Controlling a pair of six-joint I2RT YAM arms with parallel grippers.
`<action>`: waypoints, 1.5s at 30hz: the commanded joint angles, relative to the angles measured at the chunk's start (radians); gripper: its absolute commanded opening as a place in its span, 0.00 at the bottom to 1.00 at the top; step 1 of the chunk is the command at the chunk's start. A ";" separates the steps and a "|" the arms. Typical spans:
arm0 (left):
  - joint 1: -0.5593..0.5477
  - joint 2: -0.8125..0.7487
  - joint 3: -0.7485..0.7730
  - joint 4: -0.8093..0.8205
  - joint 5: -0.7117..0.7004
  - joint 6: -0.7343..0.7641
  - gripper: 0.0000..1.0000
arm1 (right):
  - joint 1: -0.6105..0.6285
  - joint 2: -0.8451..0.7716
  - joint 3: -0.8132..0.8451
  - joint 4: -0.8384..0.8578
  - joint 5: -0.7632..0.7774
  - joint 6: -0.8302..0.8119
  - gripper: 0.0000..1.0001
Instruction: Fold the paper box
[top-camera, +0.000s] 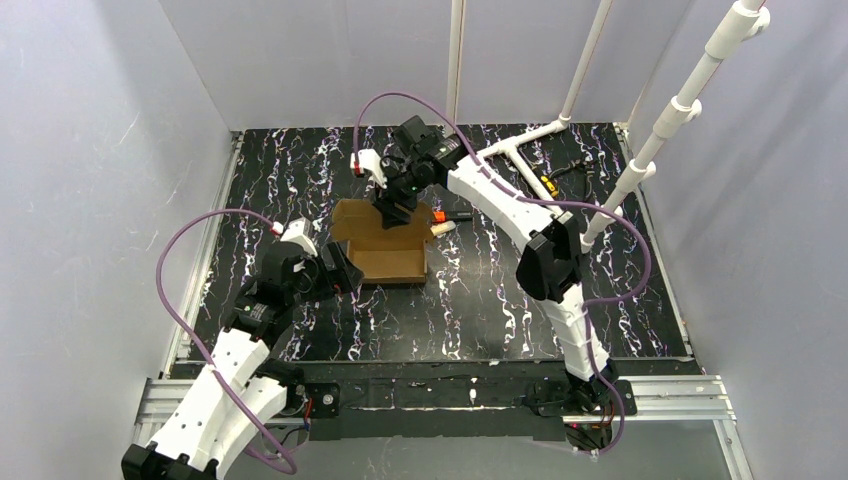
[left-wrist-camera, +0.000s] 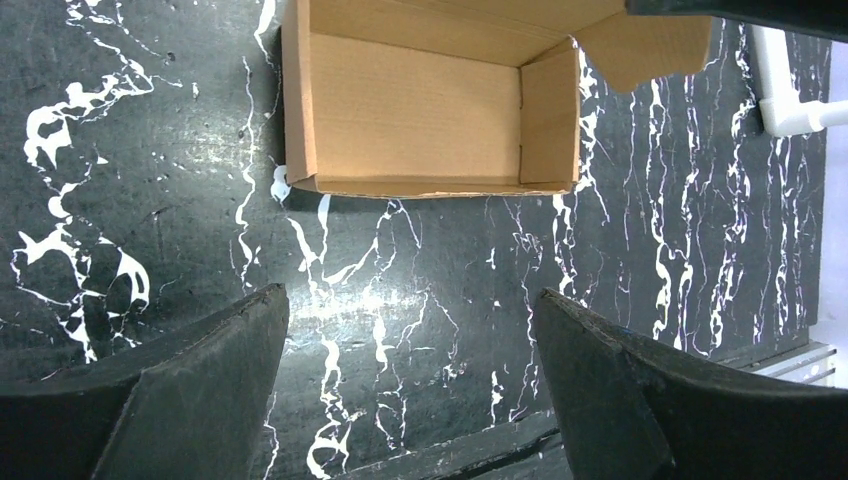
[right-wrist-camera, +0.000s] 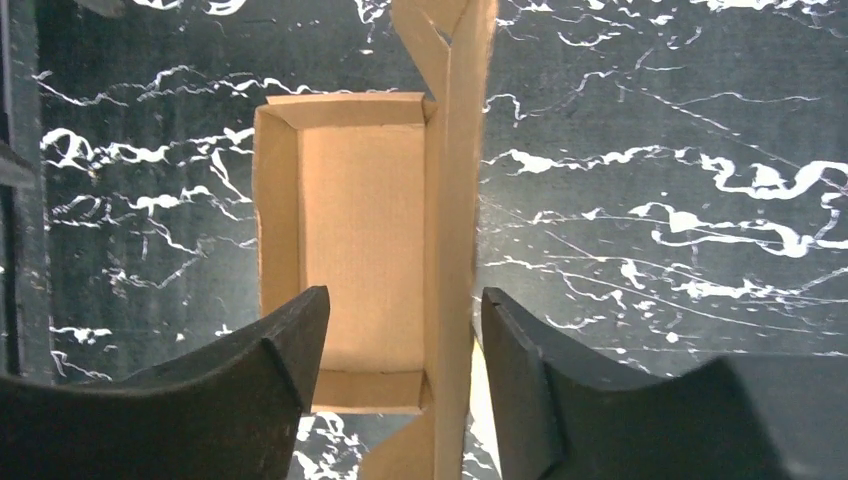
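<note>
The paper box (top-camera: 388, 262) sits mid-table (top-camera: 480, 300), mouth up, its long axis running 9 to 3 and its lid (right-wrist-camera: 458, 200) standing along the 12 o'clock edge. My right gripper (right-wrist-camera: 405, 300) straddles that lid, fingers apart and unclamped, having just let go of it. My left gripper (left-wrist-camera: 410, 300) waits empty, spread wide, at 8 o'clock.

A bare strip of table (top-camera: 480, 300) lies between the wide-spread left claw (left-wrist-camera: 410, 298) and the paper box (top-camera: 390, 258), and the near part of the box's tray is open from above. Its upright flap (right-wrist-camera: 455, 200) stands between the parted fingers of the right claw (right-wrist-camera: 405, 295) and walls off the box's far side. Small markers (top-camera: 440, 222) lie just right of the box, a white pipe frame (top-camera: 520, 140) crosses the far right, and the near right of the table offers passage.
</note>
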 joint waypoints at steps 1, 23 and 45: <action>0.004 -0.005 0.021 -0.030 -0.036 0.013 0.90 | -0.017 -0.113 0.053 -0.024 0.029 -0.017 0.73; 0.003 -0.020 -0.080 0.149 0.181 -0.100 0.98 | -0.394 -0.129 -0.515 0.166 -0.077 -0.537 0.84; 0.004 0.062 -0.044 0.183 0.216 -0.071 0.98 | -0.391 0.017 -0.472 0.128 -0.030 -0.508 0.13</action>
